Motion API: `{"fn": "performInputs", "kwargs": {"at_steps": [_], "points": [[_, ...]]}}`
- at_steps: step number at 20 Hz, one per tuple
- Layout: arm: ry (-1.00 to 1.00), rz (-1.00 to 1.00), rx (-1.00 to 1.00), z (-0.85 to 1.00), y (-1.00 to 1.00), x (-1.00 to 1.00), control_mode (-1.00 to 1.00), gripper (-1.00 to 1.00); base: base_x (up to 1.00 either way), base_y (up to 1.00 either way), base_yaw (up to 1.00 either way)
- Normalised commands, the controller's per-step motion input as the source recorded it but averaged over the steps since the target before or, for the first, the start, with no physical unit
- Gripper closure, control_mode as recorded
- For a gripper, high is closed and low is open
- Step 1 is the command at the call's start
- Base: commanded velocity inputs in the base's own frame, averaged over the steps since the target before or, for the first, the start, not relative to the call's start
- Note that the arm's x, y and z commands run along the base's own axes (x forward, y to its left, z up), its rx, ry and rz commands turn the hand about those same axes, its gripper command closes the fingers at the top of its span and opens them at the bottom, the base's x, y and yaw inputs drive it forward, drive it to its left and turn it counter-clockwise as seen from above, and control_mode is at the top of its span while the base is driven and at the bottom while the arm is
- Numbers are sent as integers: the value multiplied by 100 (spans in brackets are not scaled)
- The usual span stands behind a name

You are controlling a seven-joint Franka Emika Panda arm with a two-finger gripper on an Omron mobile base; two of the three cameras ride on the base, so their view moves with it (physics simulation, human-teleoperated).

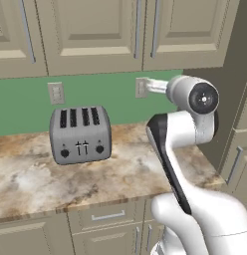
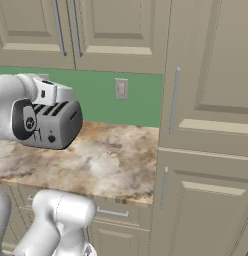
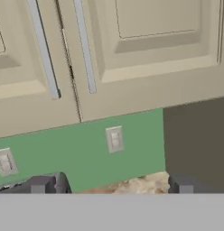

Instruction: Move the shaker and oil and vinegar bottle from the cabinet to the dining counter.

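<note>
The beige upper cabinet [image 1: 100, 35] [image 2: 116, 35] [image 3: 145, 54] hangs over the worktop with its panelled doors closed; two silver bar handles [image 3: 84, 49] flank the door seam. The shaker and the oil and vinegar bottle are hidden. The dining counter is out of view. My gripper [image 3: 114, 186] is open with nothing between its dark fingertips [image 3: 46, 185]. It points at the green backsplash just below the cabinet's bottom edge. My hand [image 1: 155, 87] reaches toward the wall above the worktop's right end.
A silver four-slot toaster [image 1: 80, 134] [image 2: 53, 125] stands on the marbled worktop [image 1: 120, 174] [image 2: 111, 160]. Wall outlets [image 3: 114, 139] sit on the green backsplash [image 1: 26, 104]. A tall beige cabinet [image 2: 206, 150] with a dark side panel [image 3: 195, 140] closes off the right.
</note>
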Motion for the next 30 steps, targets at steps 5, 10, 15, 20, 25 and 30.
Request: {"fn": "performInputs", "kwargs": {"at_steps": [5,10,15,20,25,30], "points": [[-28,1,0,55,0,18,-100,-100,0,0,0],[-4,0,0,1,-1,38,-100,-100,0,0,0],[-11,1,-5,14,-4,26,-100,-100,0,0,0],[-22,3,-10,38,0,16,-100,-100,0,0,0],[-16,2,-12,38,0,15,-100,-100,0,0,0],[-2,0,-12,23,0,29,-100,-100,0,0,0]]}}
